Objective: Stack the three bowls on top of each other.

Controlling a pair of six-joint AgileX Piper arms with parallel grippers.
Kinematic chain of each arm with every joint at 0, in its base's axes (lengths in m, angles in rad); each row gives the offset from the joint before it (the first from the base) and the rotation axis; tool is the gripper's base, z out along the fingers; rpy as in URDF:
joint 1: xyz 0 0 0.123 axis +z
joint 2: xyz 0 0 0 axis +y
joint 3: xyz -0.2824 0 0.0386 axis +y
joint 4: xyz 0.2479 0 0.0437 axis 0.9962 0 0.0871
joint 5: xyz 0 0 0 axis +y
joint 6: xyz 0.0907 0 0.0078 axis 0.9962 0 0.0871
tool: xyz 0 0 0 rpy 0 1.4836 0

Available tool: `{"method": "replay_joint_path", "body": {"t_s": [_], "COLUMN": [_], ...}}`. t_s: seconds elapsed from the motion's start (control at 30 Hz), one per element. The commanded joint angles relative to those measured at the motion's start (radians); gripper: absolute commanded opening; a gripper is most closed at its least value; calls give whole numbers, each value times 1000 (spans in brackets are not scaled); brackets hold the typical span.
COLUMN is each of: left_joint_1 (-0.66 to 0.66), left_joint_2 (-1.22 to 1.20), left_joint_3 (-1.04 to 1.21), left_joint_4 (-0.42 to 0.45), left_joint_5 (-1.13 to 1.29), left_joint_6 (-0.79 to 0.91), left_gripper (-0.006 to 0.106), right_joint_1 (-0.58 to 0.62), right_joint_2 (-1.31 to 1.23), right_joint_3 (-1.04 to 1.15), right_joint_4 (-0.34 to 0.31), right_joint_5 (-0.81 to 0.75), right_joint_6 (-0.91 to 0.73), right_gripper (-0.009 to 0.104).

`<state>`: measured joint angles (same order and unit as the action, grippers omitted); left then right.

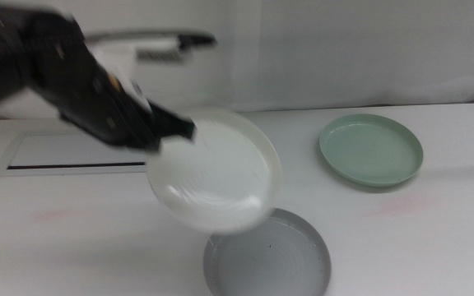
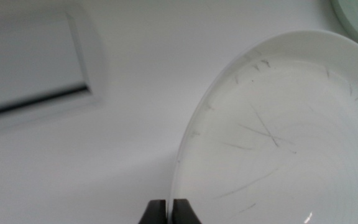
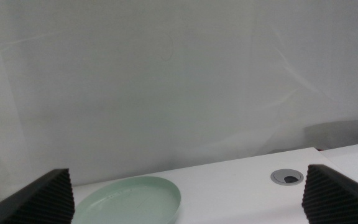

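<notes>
My left gripper (image 1: pixel 169 131) comes in from the left and is shut on the rim of the white bowl (image 1: pixel 216 173), holding it tilted in the air. In the left wrist view the two jaws pinch the white bowl (image 2: pixel 284 143) at its edge, left gripper (image 2: pixel 169 208). Below it the grey bowl (image 1: pixel 267 256) rests on the table near the front edge, partly covered by the white one. The mint green bowl (image 1: pixel 371 150) sits on the table at the right and shows again in the right wrist view (image 3: pixel 129 200). My right gripper (image 3: pixel 185 193) is open, out of the middle view.
A flat white panel with a dark slot (image 1: pixel 72 154) lies on the table at the left, behind the left arm. A small round grey cap (image 3: pixel 287 177) sits in the tabletop near the back wall. A white wall closes the far side.
</notes>
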<state>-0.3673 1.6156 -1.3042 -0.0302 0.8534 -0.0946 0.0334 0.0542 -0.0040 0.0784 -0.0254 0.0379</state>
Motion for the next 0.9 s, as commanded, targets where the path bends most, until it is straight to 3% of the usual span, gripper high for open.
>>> {"method": "replay_joint_path", "body": {"t_s": [0.0, 0.27, 0.87], "left_joint_1": [-50, -204, -213], "left_joint_2": [-23, -19, 160], "left_joint_3": [86, 245, 252], "left_joint_4": [-11, -11, -11], "left_joint_5": [-75, -268, -295], "left_joint_6": [-46, -152, -168], "left_gripper": [-3, -3, -3], "right_joint_1": [-4, -4, -4], "right_joint_2": [-4, -4, -4], "right_joint_3": [40, 40, 40], "right_joint_4": [0, 0, 0], "right_joint_5": [-4, -4, -5], "right_joint_6": [-4, -4, -4], "right_gripper": [103, 103, 103]}}
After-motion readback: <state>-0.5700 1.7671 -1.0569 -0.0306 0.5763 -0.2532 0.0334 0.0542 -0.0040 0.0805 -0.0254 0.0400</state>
